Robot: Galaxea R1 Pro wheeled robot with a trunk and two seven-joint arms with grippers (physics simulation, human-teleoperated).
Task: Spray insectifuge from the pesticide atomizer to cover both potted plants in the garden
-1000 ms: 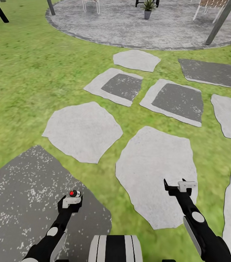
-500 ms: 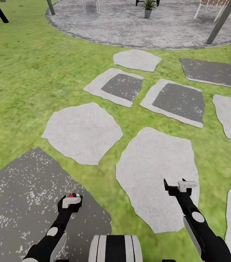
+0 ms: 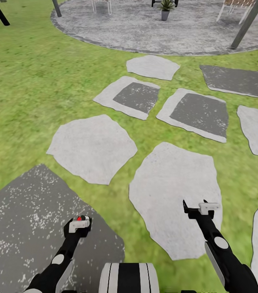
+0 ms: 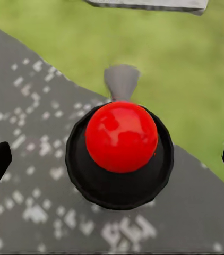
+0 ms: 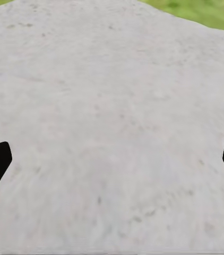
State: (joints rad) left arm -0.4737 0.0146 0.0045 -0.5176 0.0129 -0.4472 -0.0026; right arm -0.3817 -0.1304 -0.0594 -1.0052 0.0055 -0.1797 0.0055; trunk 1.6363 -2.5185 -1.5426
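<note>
A garden is showing here: lawn (image 3: 31, 89) is surrounding stepping stones (image 3: 92, 146), with a round paved patio (image 3: 145, 28) holding a potted plant (image 3: 165, 9).

— What do we have underfoot?

— We see a bright green lawn (image 3: 31, 93) set with stepping stones: a dark speckled slab (image 3: 27, 228) near left, pale irregular ones (image 3: 173, 195) in the middle, and two pale stones with dark centres (image 3: 135, 97) farther off.

— And at the far end?

— We see a round grey paved patio (image 3: 165, 32), with slanted dark posts (image 3: 247, 23) and pale chair legs (image 3: 100, 6) at its edge. Light is even.
</note>
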